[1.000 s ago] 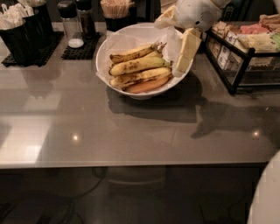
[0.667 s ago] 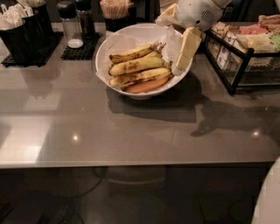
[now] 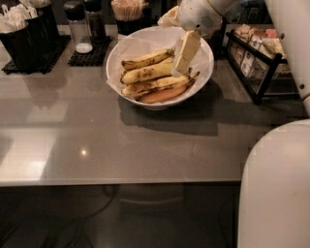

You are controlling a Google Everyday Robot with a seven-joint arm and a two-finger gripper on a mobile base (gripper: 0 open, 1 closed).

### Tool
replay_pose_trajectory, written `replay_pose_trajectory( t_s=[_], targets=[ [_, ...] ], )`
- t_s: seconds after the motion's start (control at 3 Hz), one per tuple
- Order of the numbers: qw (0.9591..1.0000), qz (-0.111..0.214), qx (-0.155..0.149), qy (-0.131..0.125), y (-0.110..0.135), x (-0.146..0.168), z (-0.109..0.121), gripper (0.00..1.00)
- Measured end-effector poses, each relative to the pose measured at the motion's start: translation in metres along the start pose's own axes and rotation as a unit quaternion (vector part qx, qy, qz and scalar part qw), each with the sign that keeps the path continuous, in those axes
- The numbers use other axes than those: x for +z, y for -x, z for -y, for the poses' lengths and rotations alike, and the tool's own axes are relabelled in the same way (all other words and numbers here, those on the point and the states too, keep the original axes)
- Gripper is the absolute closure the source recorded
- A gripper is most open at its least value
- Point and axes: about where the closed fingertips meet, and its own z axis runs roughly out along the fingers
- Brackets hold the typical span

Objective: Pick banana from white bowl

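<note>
The white bowl (image 3: 122, 54), lined with crinkled paper, stands at the back middle of the grey counter. Several bananas lie in it. The banana (image 3: 145, 73), plump and yellow with brown freckles, lies second from the back. A thinner browner one (image 3: 152, 86) and an orange-toned one (image 3: 162, 95) lie in front of it. My gripper (image 3: 182, 67) hangs from the upper right over the bowl's right half, its tip just above the right ends of the bananas. It holds nothing that I can see.
A black wire rack of packets (image 3: 256, 60) stands right of the bowl. A black utensil caddy (image 3: 24, 41), two shakers (image 3: 77, 26) and a cup of stirrers (image 3: 128, 12) line the back left. My white body (image 3: 276, 189) fills the lower right.
My gripper has moved left from the bowl's right rim to over the bananas' right ends. The bowl and bananas have not moved.
</note>
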Motion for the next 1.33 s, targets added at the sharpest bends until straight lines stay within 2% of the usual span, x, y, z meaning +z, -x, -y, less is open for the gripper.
replay_pose_trajectory(
  t_s=[0.67, 1.0, 1.33],
  targets=[
    [1.0000, 0.000, 0.000, 0.000, 0.000, 0.000, 0.000, 0.35],
    [1.0000, 0.005, 0.002, -0.003, -0.001, 0.006, 0.005, 0.37],
    [0.9997, 0.019, 0.005, 0.013, -0.006, 0.023, 0.009, 0.35]
  ],
)
